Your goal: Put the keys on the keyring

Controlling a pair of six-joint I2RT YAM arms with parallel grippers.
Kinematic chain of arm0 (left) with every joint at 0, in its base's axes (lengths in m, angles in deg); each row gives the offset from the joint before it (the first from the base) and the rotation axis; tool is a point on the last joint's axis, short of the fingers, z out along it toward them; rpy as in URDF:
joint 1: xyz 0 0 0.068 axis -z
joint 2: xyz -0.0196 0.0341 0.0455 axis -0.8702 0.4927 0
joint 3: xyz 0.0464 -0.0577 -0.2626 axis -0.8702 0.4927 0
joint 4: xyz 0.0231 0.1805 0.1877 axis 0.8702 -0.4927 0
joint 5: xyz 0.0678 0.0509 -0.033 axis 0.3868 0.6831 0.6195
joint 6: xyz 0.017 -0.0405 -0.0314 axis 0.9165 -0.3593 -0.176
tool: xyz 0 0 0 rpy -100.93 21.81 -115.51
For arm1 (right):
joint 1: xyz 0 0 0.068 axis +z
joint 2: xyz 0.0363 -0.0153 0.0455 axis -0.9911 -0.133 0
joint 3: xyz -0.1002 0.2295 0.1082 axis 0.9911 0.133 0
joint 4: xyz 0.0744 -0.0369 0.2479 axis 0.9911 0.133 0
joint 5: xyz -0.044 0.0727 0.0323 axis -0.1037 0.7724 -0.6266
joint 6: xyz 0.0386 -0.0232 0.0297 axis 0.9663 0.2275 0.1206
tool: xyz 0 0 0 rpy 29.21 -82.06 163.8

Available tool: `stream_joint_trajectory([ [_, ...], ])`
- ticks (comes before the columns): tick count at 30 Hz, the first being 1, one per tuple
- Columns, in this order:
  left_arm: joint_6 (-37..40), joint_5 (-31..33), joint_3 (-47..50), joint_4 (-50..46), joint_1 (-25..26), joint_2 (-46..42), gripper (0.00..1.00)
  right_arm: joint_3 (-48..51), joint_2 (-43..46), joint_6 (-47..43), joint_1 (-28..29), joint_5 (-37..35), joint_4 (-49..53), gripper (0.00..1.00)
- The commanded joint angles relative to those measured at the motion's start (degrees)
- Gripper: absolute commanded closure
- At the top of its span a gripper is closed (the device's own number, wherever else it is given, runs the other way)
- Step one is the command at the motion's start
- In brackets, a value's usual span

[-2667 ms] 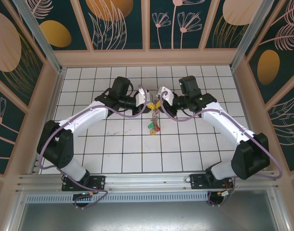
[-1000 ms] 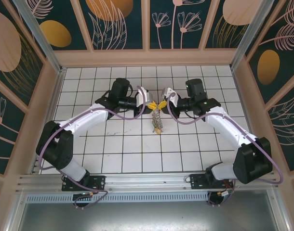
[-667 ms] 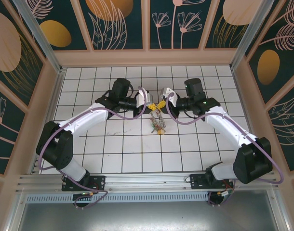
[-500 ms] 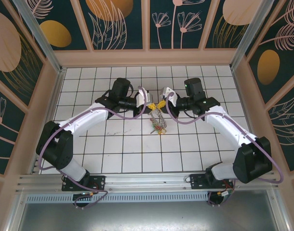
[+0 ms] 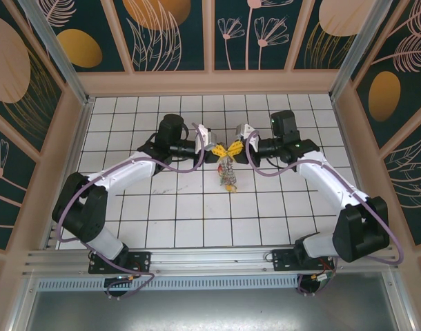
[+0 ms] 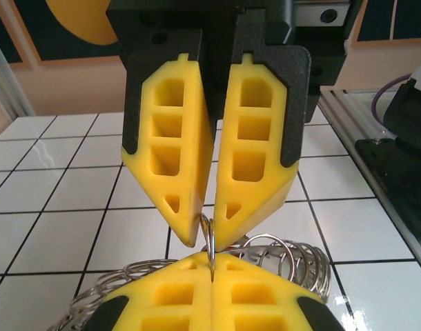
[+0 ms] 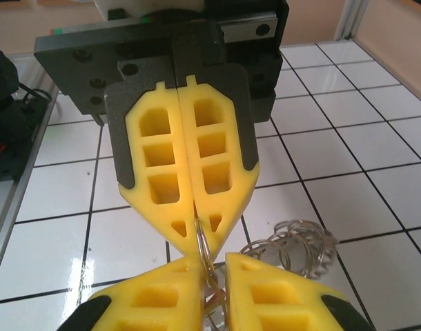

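Left wrist camera: I had the left gripper (image 6: 212, 267) pinched tight on the keyring (image 6: 297, 254) wire; the right gripper (image 6: 209, 233) sat parted a crack around it.

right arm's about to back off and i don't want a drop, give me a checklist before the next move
1. Left end effector shut on the keyring wire: ok.
2. Right end effector jaws parted around the wire: ok.
3. Gap between the two end effectors' tips: not ok, nearly touching.
4. Keys threaded on the keyring: cannot tell, too small from above.
5. Keyring lifted off the table: cannot tell.
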Motion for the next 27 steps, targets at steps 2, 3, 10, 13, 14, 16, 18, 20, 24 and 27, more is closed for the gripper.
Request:
stream_joint_trajectory([
  [2,-4.54,-8.12,0.28,11.85,0.50,-0.38,1.00,2.33,-1.18,-0.77,-1.56,3.43,-2.06,0.87],
  [3,-4.94,-8.26,0.41,12.37,0.55,-0.38,1.00,2.52,-1.17,-0.74,-1.70,3.78,-2.25,0.87],
  [10,-13.64,-9.66,3.28,25.58,0.55,0.15,1.00,6.65,-0.93,2.86,-2.40,6.39,-8.85,0.79],
  [13,-15.04,-9.23,3.71,27.59,0.53,0.15,1.00,10.39,0.55,8.34,-2.40,7.10,-17.33,0.78],
  [14,-15.67,-9.14,4.08,28.69,0.55,0.09,1.00,11.90,1.32,10.11,-2.45,7.35,-20.79,0.78],
  [16,-17.09,-8.77,4.78,30.79,0.52,0.15,1.00,14.29,2.64,13.32,-2.37,6.85,-26.48,0.78],
  [18,-18.72,-8.35,4.80,33.39,0.55,0.30,1.00,16.14,3.74,16.88,-2.28,6.79,-31.20,0.79],
  [20,-18.94,-7.94,4.79,33.56,0.55,0.51,1.00,17.39,4.71,18.32,-2.10,6.01,-33.71,0.83],
  [24,-16.47,-7.26,5.70,30.05,0.51,0.43,1.00,17.86,6.38,17.44,-2.00,2.77,-31.89,0.77],
  [27,-12.50,-5.61,5.45,24.76,0.56,-0.09,1.00,17.06,7.87,15.52,-2.06,-0.08,-27.98,0.76],
])
